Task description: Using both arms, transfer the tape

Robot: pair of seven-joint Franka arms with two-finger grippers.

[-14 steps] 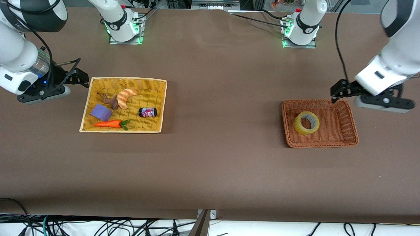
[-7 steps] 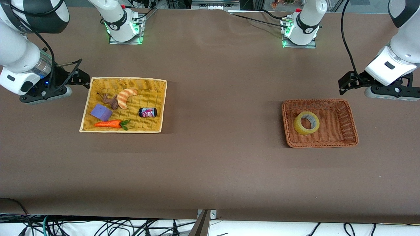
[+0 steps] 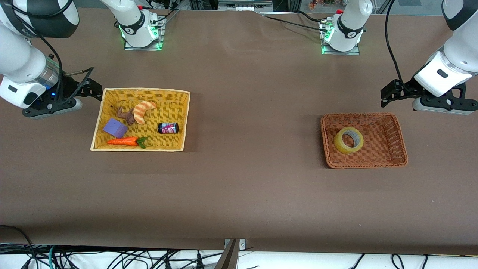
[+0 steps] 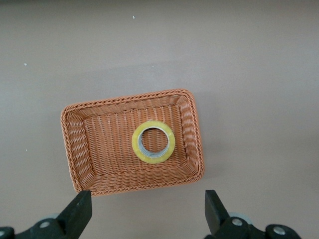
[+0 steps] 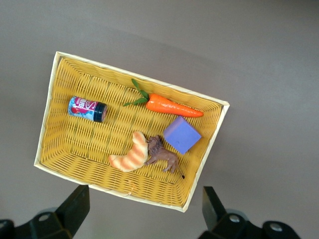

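Note:
The tape [image 3: 348,139], a yellowish ring, lies flat in the brown wicker basket [image 3: 364,164] toward the left arm's end of the table. It also shows in the left wrist view [image 4: 153,142], inside that basket [image 4: 129,99]. My left gripper [image 3: 442,105] is open and empty, up over bare table just off the basket's corner on the robot-base side [image 4: 148,211]. My right gripper [image 3: 50,107] is open and empty, over bare table beside the yellow basket [image 3: 142,89]; it also shows in the right wrist view [image 5: 144,206].
The yellow basket [image 5: 139,78] holds a croissant toy [image 3: 143,111], a brown animal figure [image 3: 126,115], a purple block [image 3: 115,128], a small can [image 3: 168,128] and a carrot toy [image 3: 125,141]. Brown table lies between the two baskets.
My left gripper has drawn back from over the brown basket's corner toward the robot-base side. The tape has stayed in the basket. The right arm has barely moved.

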